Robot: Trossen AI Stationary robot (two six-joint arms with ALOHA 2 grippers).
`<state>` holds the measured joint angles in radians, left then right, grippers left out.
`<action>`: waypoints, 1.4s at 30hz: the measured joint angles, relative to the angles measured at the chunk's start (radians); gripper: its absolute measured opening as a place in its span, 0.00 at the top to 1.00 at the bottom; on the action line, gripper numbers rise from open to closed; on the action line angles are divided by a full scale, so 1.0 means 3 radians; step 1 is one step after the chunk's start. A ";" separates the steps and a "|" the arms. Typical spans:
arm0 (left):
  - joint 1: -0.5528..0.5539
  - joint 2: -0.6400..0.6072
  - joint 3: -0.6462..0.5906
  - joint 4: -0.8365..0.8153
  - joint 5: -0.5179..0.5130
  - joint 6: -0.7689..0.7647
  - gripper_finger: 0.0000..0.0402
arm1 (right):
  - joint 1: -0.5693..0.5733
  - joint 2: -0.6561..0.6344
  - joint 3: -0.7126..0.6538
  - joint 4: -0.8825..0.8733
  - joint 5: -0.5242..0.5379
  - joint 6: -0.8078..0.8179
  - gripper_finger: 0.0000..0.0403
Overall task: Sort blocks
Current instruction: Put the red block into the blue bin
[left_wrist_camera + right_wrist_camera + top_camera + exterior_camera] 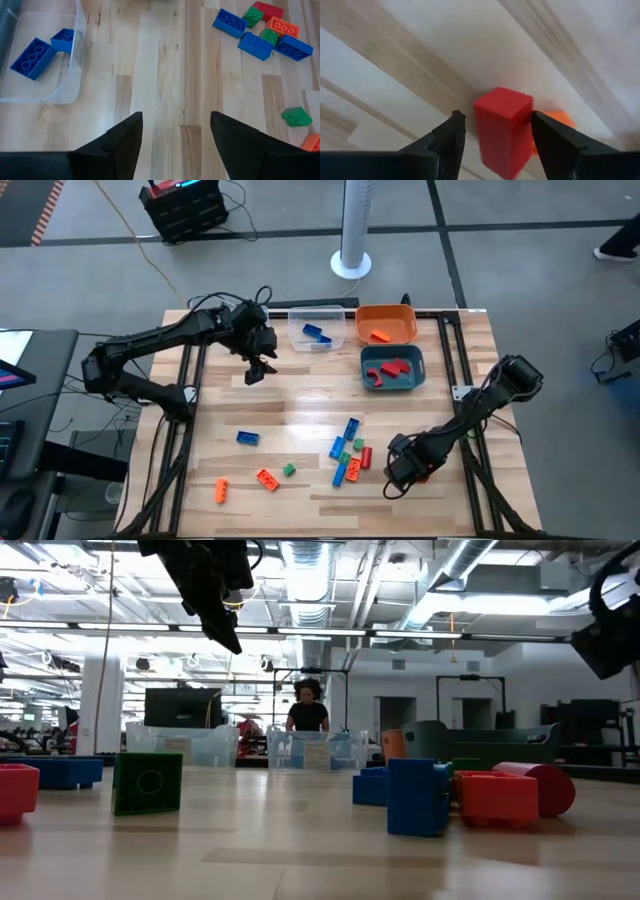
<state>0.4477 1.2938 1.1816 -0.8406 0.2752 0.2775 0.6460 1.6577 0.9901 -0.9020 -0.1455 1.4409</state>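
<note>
The right gripper (495,137), fingers spread, straddles 1 red block (504,131) lying on the table (300,410) near its front right. The brick looks light, rigid and slick; pinch its flat sides. The left gripper (175,135) hovers unclenched and empty beside the clear bin (75,85).

Both arms are dark, near black, built of slim tubular links with bulkier rounded joints. Black cables loop loosely over the left arm (150,345) near its wrist. The right arm (480,405) has a rounded joint housing. The fingers (125,142) are matte black, flat-faced wedges tapering to angular tips.
</note>
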 joint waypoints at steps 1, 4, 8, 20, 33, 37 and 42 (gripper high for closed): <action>0.0000 0.0000 0.0000 0.0000 0.0000 -0.0001 0.43 | 0.0001 0.0000 -0.0007 0.0009 0.0004 -0.0022 0.42; 0.0000 0.0000 0.0000 -0.0001 0.0000 -0.0008 0.43 | 0.0001 0.0000 -0.0022 0.0011 0.0039 -0.0082 0.42; 0.0000 0.0000 0.0000 -0.0001 -0.0001 -0.0011 0.43 | 0.0001 -0.0001 -0.0022 0.0001 0.0056 -0.0118 0.42; 0.0000 0.0000 0.0000 0.0001 -0.0060 -0.0014 0.43 | -0.0012 -0.0003 -0.0021 0.0025 0.0160 -0.0269 0.64; 0.0000 0.0000 0.0000 0.0001 -0.0064 -0.0013 0.43 | -0.0248 -0.0013 -0.0014 0.0203 0.0306 -0.0337 0.76; 0.0000 0.0000 0.0000 0.0001 -0.0064 -0.0013 0.43 | -0.0356 -0.0002 0.0041 0.0163 0.0387 -0.0496 0.76; 0.0000 0.0000 0.0000 0.0000 -0.0065 -0.0013 0.43 | -0.0513 -0.0026 0.0153 0.0121 0.0563 -0.0693 0.77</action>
<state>0.4477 1.2938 1.1816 -0.8407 0.2558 0.2737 0.4922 1.6500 1.0361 -0.8656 0.0235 1.2328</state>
